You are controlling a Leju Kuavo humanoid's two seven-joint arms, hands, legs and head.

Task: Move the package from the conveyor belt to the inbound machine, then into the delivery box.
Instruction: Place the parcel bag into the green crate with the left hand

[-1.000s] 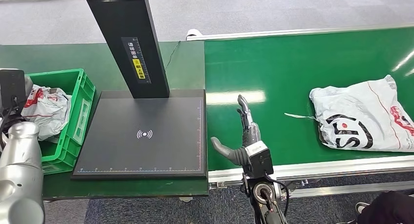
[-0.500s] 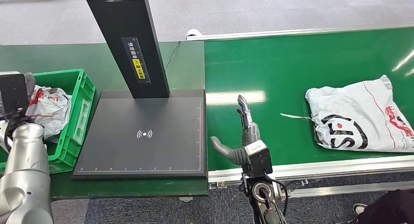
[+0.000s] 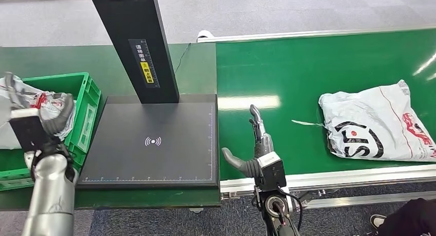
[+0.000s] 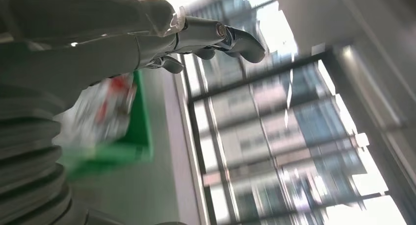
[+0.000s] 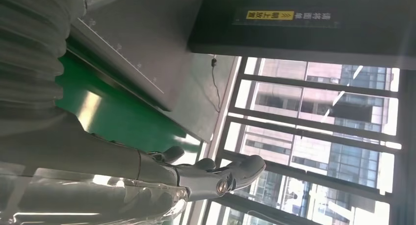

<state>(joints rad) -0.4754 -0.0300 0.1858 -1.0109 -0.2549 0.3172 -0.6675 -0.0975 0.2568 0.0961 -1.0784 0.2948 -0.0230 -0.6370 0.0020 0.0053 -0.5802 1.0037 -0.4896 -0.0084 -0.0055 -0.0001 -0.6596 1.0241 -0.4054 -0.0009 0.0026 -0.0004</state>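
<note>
Right hand [image 3: 255,146] is raised over the near edge of the conveyor belt [image 3: 308,76], fingers straight and thumb stuck out sideways, holding nothing. The white package [image 3: 378,124] lies on the belt well off to its right. Left hand [image 3: 38,118] is lifted by the green delivery box [image 3: 85,110], fingers loosely spread and empty.

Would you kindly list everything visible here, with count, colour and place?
Package: one, white with red and black print, on the conveyor belt's right part.
Conveyor belt: one, green, right half of the scene.
Inbound machine: one, black flat plate with a slanted post, centre.
Delivery box: one, green crate, left of the machine.
Bagged parcel: one, white and red, inside the crate.
Left robot hand: grey, over the crate, empty.
Right robot hand: grey, open, over the belt's near edge.
</note>
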